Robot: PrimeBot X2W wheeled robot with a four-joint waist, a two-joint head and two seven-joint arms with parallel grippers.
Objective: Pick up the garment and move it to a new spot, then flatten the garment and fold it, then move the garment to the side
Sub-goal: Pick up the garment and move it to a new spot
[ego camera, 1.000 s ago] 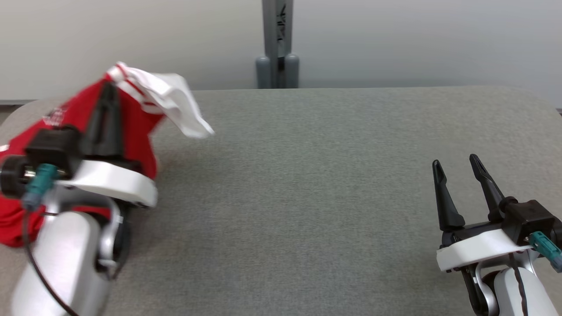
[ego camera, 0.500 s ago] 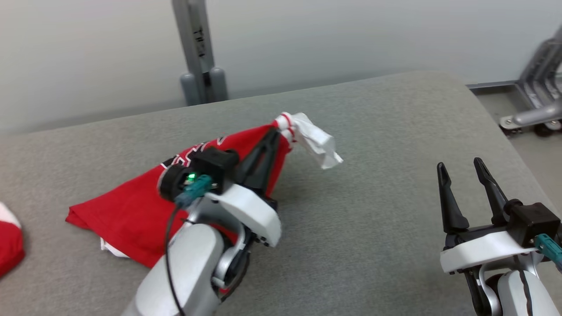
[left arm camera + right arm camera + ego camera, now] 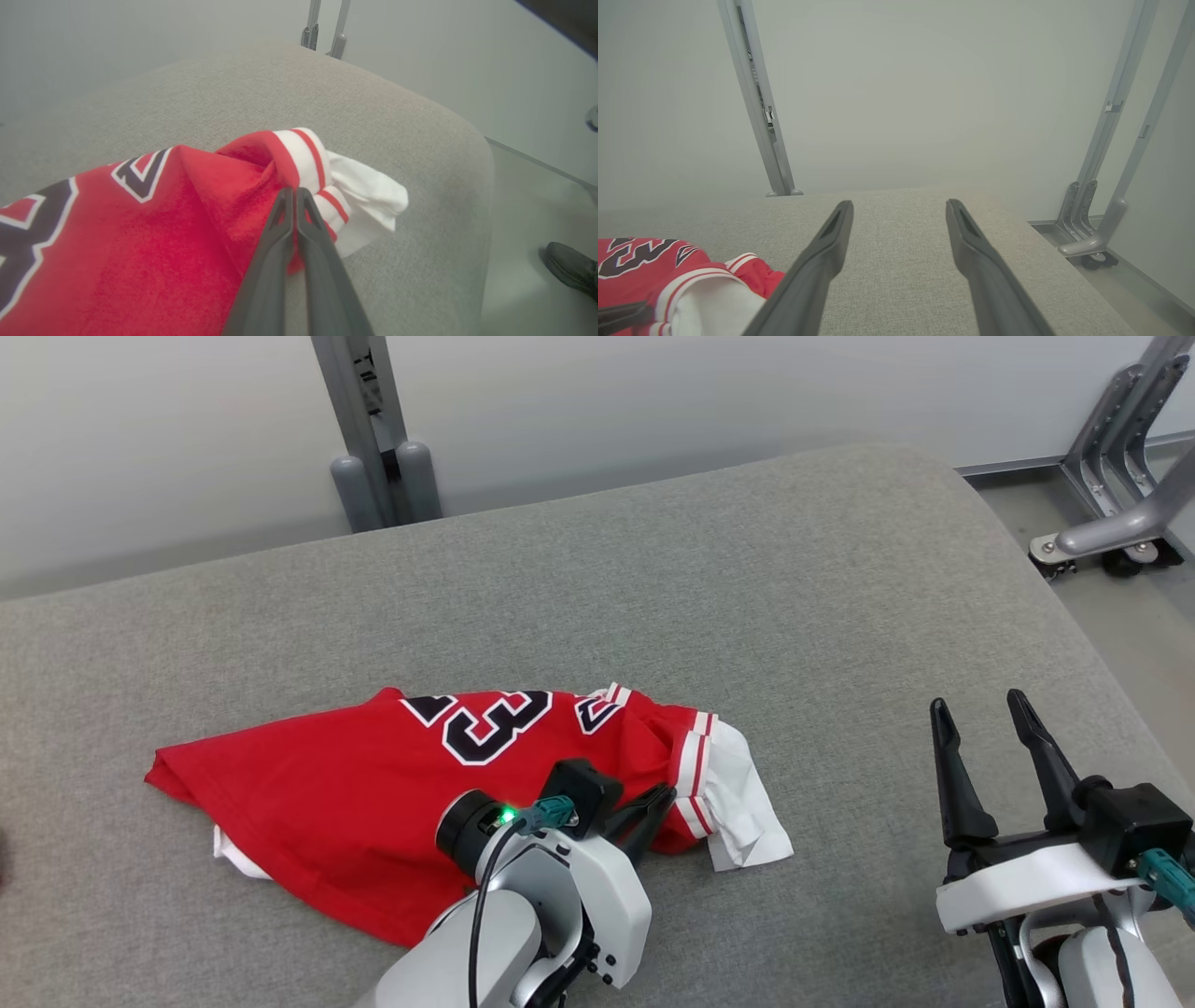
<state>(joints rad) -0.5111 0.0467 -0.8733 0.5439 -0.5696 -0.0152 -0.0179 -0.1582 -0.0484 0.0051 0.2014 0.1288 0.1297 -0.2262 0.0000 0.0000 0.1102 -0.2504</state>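
- Since the earlier frame, the garment [image 3: 373, 784] has been lowered: its raised peak is gone and the cloth now lies on the table [image 3: 794, 569]. The head camera has turned as well, so the background shift is not counted as motion.
- The garment is seen left of centre in the head view. It is a red jersey with number print facing up, rumpled, with a white layer [image 3: 742, 807] poking out at its right end.
- The left gripper [image 3: 656, 800] is clamped on the striped trim at that right end. In the left wrist view its fingers [image 3: 275, 242] are pressed together with red cloth pinched between them, low over the table.
- The right gripper [image 3: 977, 702] is held with fingers spread wide and nothing between them, well apart from the garment on the right.
- Progress, as judged: pick-up and move are nearly done, with only the release left. Flattening, folding and the move to the side are not yet started.
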